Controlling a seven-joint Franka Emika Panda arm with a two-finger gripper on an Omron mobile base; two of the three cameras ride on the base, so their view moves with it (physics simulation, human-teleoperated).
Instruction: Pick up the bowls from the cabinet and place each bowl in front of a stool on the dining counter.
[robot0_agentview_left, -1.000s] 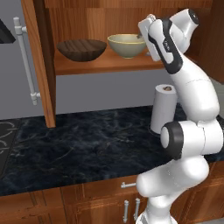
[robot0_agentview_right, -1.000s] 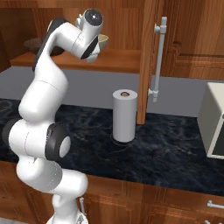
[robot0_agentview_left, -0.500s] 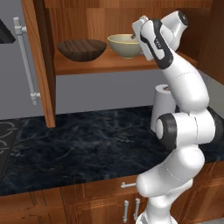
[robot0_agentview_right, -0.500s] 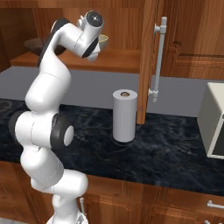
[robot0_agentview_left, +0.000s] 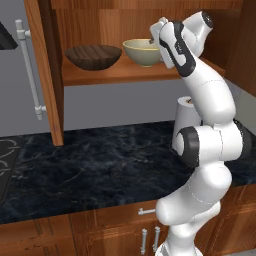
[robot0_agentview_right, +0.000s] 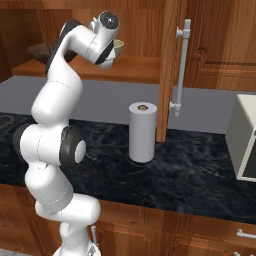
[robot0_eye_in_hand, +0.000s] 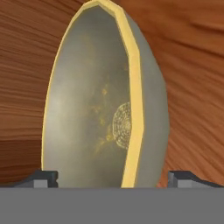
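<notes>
Here the arm is raised to the cabinet (robot0_agentview_left: 45, 70) shelf.
The gripper (robot0_eye_in_hand: 113, 177) is spread wide, its fingertips (robot0_eye_in_hand: 43, 178) straddling the cream bowl's (robot0_agentview_left: 142, 51) rim.

- Cabinet shelf (robot0_agentview_left: 120, 75): reddish-brown plank inside the open wall cabinet (robot0_agentview_left: 47, 70).
- On shelf, left: dark wood-grained bowl (robot0_agentview_left: 93, 56), upright.
- On shelf, right: cream bowl (robot0_agentview_left: 142, 52), just beside the dark one, apart from it.
- Worktop (robot0_agentview_left: 90, 170): black, white-veined marble, below the shelf.
- On worktop: paper towel roll (robot0_agentview_right: 142, 131), standing upright near the back wall.
</notes>
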